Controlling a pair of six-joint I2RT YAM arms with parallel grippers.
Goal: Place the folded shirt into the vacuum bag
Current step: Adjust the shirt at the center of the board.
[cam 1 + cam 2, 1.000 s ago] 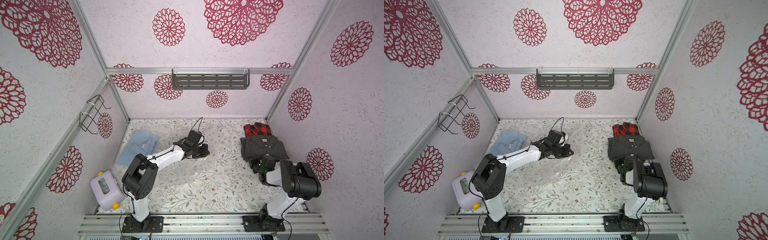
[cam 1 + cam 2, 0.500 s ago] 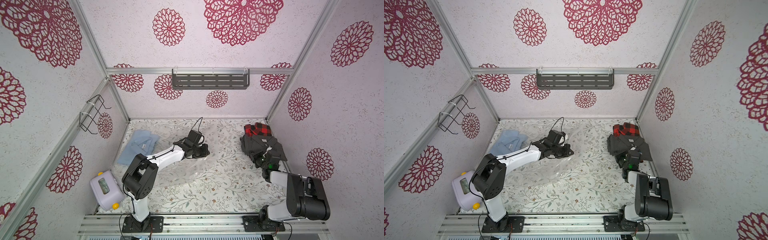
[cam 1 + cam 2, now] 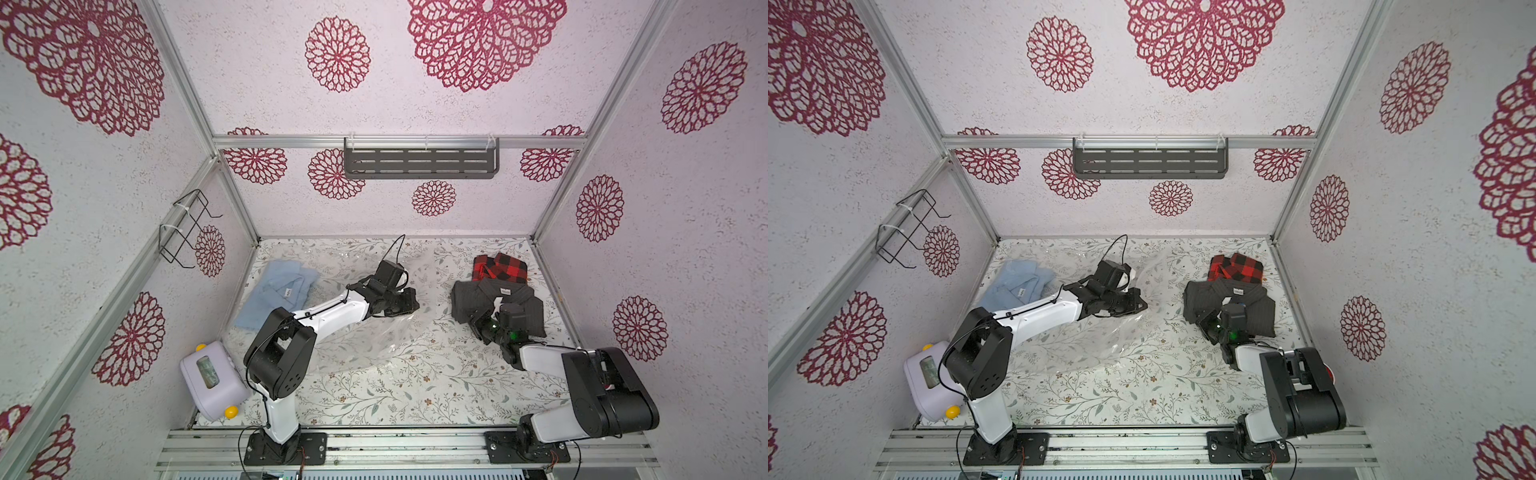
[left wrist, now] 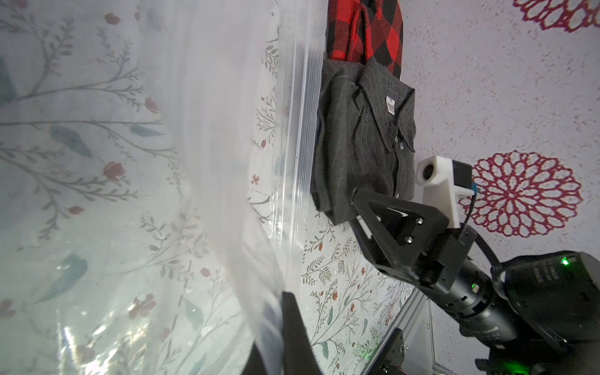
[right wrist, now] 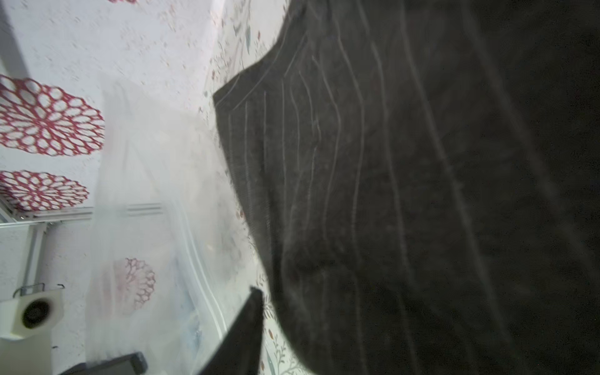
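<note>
The folded dark grey pinstriped shirt (image 3: 494,303) (image 3: 1229,303) lies flat at the right of the table. My right gripper (image 3: 482,324) (image 3: 1208,322) is at its front left corner. In the left wrist view the right gripper (image 4: 357,214) has its jaws apart at the shirt's (image 4: 357,136) edge. The right wrist view shows one finger (image 5: 246,321) beside the cloth (image 5: 389,194); the other is hidden. The clear vacuum bag (image 3: 365,336) (image 3: 1096,332) (image 4: 194,162) spreads over the middle. My left gripper (image 3: 409,305) (image 3: 1140,305) (image 4: 274,341) is shut on its raised edge.
A red and black plaid shirt (image 3: 500,266) lies behind the grey one. A light blue shirt (image 3: 278,291) rests at the back left by the bag. A lavender device (image 3: 212,380) stands at the front left corner. The right wall runs close beside the shirts.
My right gripper was shut at the grey shirt's edge and has opened. The shirt was bunched up half a second ago and now lies flat. The left arm has not moved.
</note>
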